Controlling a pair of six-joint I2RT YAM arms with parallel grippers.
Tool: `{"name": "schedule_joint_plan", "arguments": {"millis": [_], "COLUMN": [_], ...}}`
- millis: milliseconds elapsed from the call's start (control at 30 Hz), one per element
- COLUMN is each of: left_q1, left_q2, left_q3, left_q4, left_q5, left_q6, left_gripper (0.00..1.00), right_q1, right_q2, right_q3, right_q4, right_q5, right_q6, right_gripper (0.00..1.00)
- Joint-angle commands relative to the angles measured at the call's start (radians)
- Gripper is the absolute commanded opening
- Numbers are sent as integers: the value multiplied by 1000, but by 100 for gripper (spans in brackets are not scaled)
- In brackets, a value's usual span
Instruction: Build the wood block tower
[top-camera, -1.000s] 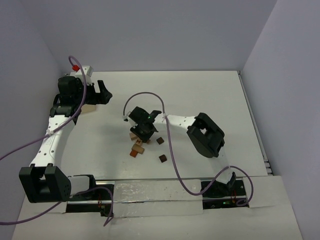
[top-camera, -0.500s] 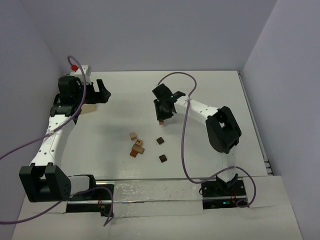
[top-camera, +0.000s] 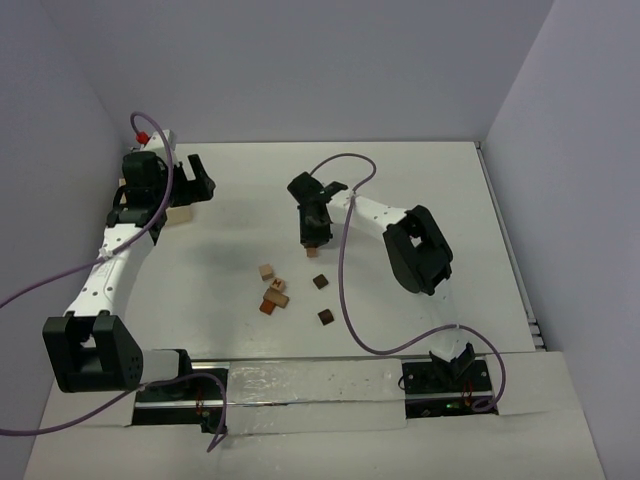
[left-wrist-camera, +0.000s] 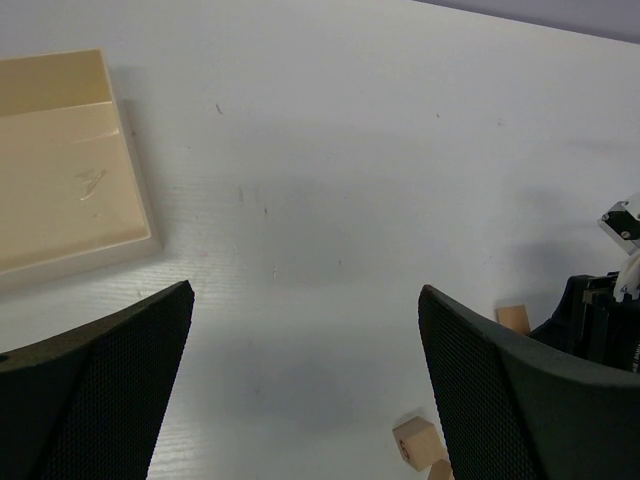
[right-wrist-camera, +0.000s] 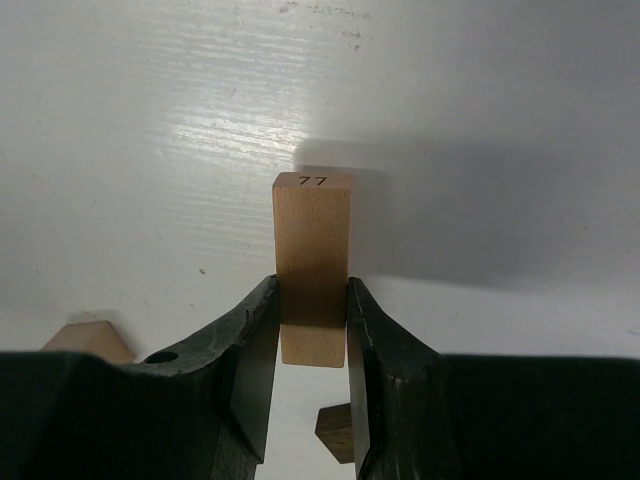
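Observation:
My right gripper (top-camera: 312, 238) is shut on the longer light tan wood block (right-wrist-camera: 312, 250), marked 77, which sticks out past the fingertips (right-wrist-camera: 258, 330). It hangs over the table's middle, and I cannot tell whether it touches the surface. Loose wood blocks lie nearer the arms: a tan cube (top-camera: 266, 271), a small tan and reddish cluster (top-camera: 274, 296), and two dark cubes (top-camera: 320, 281) (top-camera: 326, 317). My left gripper (top-camera: 196, 180) (left-wrist-camera: 305, 385) stands open and holds nothing at the far left. The tower is not in view.
A shallow pale tan tray (top-camera: 178, 214) (left-wrist-camera: 60, 160) lies under the left gripper at the left wall. The left wrist view catches two tan cubes (left-wrist-camera: 418, 443) (left-wrist-camera: 514, 318) and the right arm (left-wrist-camera: 600, 320). Walls close the table on three sides.
The right gripper lifted the longer block out of the cluster and carried it back and to the right, then slightly left. The left gripper shifted a little to the left, still open.

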Motion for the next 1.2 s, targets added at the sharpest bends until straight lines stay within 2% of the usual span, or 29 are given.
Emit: {"name": "schedule_joint_plan", "arguments": {"millis": [0, 167, 567, 600, 633, 667, 800, 833, 933, 1167], "left_q1": [7, 7, 7, 7, 7, 7, 5, 7, 7, 7], "left_q2": [0, 19, 35, 36, 33, 33, 41, 42, 30, -16], "left_q3": [-1, 11, 23, 23, 23, 23, 43, 46, 58, 104], "left_q4": [64, 48, 38, 38, 38, 37, 7, -1, -32, -98], "left_q5": [-7, -28, -47, -50, -50, -48, -9, 0, 39, 191], "left_q6": [-14, -4, -4, -3, -1, 0, 37, 48, 83, 145], "left_gripper": [99, 99, 99, 99, 99, 99, 99, 99, 99, 99], "right_q1": [9, 14, 25, 26, 28, 28, 32, 32, 46, 44], "right_q2": [34, 60, 77, 77, 76, 76, 62, 55, -61, -346], "right_q3": [56, 53, 39, 34, 32, 28, 12, 7, -9, 38], "right_q4": [-14, -15, -12, -11, -9, -6, 3, 3, 21, 8], "right_q5": [29, 39, 22, 22, 22, 22, 10, 3, -8, 82], "right_q6": [40, 54, 70, 71, 73, 71, 76, 74, 62, -123], "right_gripper": [5, 5, 22, 28, 40, 40, 73, 78, 98, 100]}}
